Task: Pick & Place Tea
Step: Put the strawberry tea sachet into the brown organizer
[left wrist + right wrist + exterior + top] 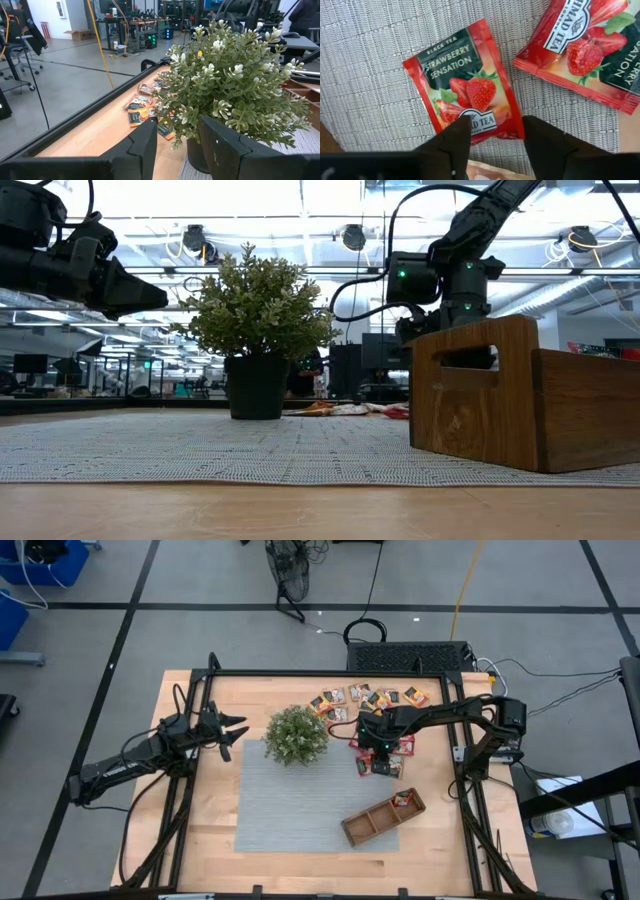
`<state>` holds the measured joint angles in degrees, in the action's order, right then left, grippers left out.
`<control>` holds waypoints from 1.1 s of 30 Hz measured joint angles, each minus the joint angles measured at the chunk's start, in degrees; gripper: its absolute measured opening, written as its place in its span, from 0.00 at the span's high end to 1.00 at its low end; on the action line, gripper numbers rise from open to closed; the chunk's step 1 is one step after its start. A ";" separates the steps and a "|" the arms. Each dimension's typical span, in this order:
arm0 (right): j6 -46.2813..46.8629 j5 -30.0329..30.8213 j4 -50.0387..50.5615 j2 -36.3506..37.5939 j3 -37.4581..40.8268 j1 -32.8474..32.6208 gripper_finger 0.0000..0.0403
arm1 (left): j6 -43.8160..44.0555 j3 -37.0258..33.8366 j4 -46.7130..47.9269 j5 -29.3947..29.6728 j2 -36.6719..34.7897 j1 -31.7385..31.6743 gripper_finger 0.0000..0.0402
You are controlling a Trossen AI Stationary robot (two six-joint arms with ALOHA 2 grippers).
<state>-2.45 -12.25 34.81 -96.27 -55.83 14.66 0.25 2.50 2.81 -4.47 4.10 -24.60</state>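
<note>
My right gripper (492, 134) straddles the strawberry sachet (463, 82), fingers apart, near edge between them, apparently not yet pinched

You see a flat red square tea sachet (466, 85) printed with strawberries and a dark green band, lying on a grey woven mat (365, 75).

The plant (296, 734) stands at the mat's (280, 810) far edge, with the left gripper (232, 730) just to its left, off the mat. To the plant's right, sachets (365, 697) lie scattered on the table (190, 800), and the right gripper (378, 752) hangs over more sachets (382, 766) at the mat's far right corner. The tray (382, 816) sits nearer than the plant and to its right, on the mat's right edge, with a sachet (403, 799) in its right-hand compartment.
</note>
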 joint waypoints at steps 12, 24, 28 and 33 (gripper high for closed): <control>-2.65 0.11 -0.05 0.00 0.01 0.00 0.88 | 0.00 0.01 0.00 0.00 0.00 -0.01 0.63; -6.09 1.62 -0.38 1.26 0.04 -0.27 1.00 | 0.00 0.02 0.00 0.00 0.01 -0.02 0.63; -3.85 1.41 -1.94 3.32 0.06 -1.62 0.99 | 0.00 0.02 0.00 0.00 0.02 -0.02 0.63; -6.63 0.54 -1.44 5.35 0.06 -6.85 0.88 | 0.00 0.02 0.02 0.00 0.02 -0.02 0.63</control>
<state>-9.09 -11.71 33.38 -90.91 -55.77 7.81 0.25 2.52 2.83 -4.47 4.12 -24.62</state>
